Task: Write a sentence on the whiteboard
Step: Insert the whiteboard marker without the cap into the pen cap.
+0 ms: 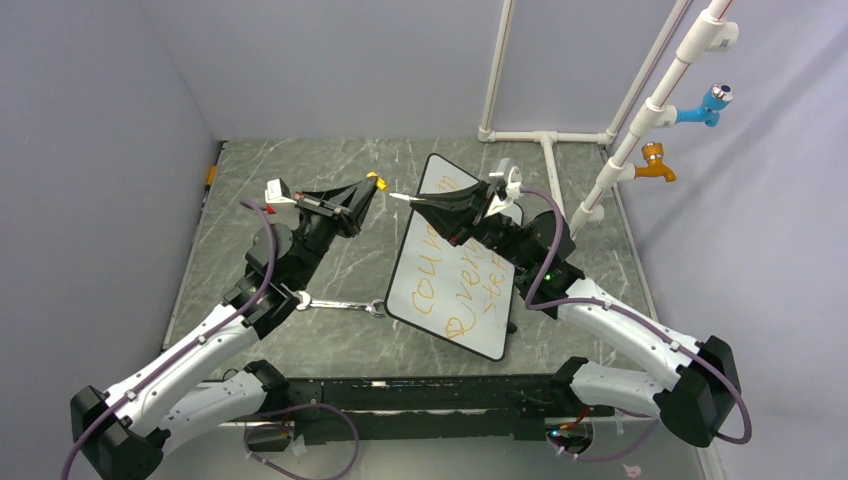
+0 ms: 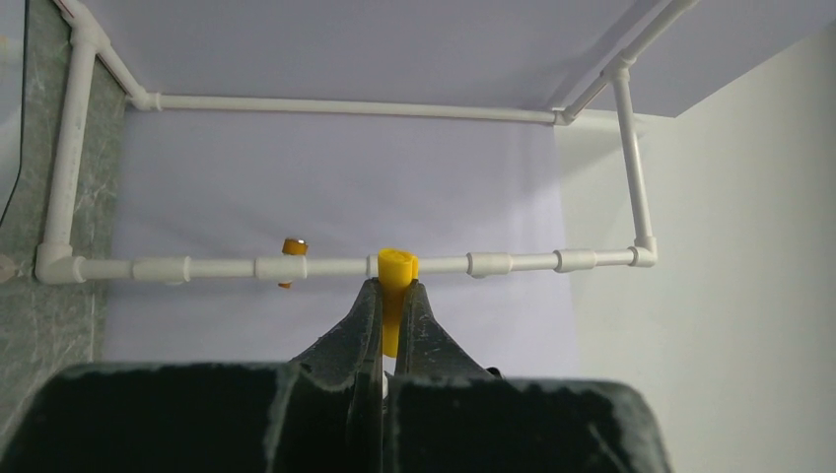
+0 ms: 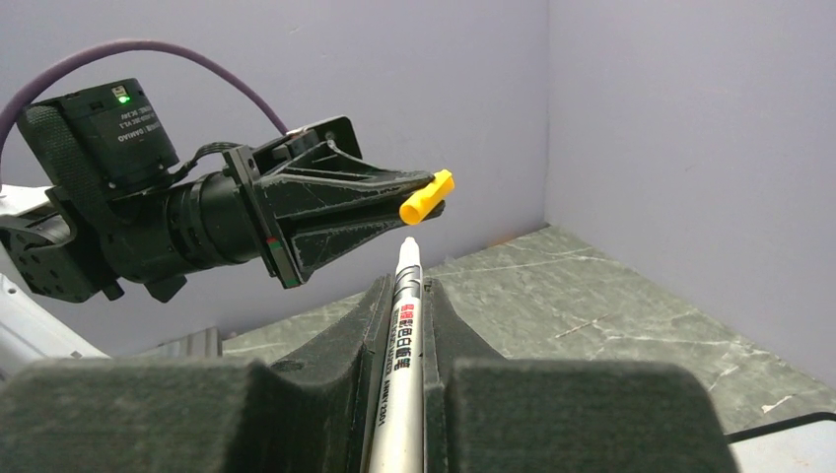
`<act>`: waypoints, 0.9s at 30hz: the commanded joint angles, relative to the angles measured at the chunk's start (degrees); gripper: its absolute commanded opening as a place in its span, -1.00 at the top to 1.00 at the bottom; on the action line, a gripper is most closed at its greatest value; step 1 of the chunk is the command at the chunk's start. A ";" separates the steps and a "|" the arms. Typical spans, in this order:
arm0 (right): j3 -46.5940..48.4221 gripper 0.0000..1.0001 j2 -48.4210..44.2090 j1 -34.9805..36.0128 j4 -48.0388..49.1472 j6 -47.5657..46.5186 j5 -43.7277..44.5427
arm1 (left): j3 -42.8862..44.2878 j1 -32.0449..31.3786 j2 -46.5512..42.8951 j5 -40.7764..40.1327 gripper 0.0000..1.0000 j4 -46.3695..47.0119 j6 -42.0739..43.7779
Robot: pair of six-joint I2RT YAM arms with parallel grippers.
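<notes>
The whiteboard [image 1: 432, 180] lies tilted on the table's middle right, and its corner [image 3: 789, 445] shows in the right wrist view. The sentence [image 1: 455, 285] is in orange marker letters in rows with a small circle. Above the board's far end, my right gripper [image 1: 425, 203] [image 3: 404, 286] is shut on a white marker [image 3: 406, 315] whose end [image 1: 399, 197] points left. My left gripper [image 1: 368, 188] [image 2: 394, 291] is shut on a yellow cap [image 2: 397, 268] [image 3: 426, 198]. The cap [image 1: 377, 182] hangs in the air a short gap from the marker's end, facing it.
A metal wrench [image 1: 340, 304] lies on the marble table left of the board, by the left arm. A white pipe frame [image 1: 545, 150] stands at the back right with a blue tap [image 1: 708, 105] and an orange tap [image 1: 655, 165]. Walls close in left, back and right.
</notes>
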 commanded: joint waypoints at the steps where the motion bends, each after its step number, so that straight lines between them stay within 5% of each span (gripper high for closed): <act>1: 2.93 1.00 0.16 0.74 1.61 -1.18 0.90 | 0.41 -0.21 -0.67 -0.80 1.00 -0.35 -2.09; 27: 4.17 1.00 2.43 1.44 2.67 -0.66 1.71 | -0.10 -0.24 -2.06 -1.87 1.00 -3.27 -3.25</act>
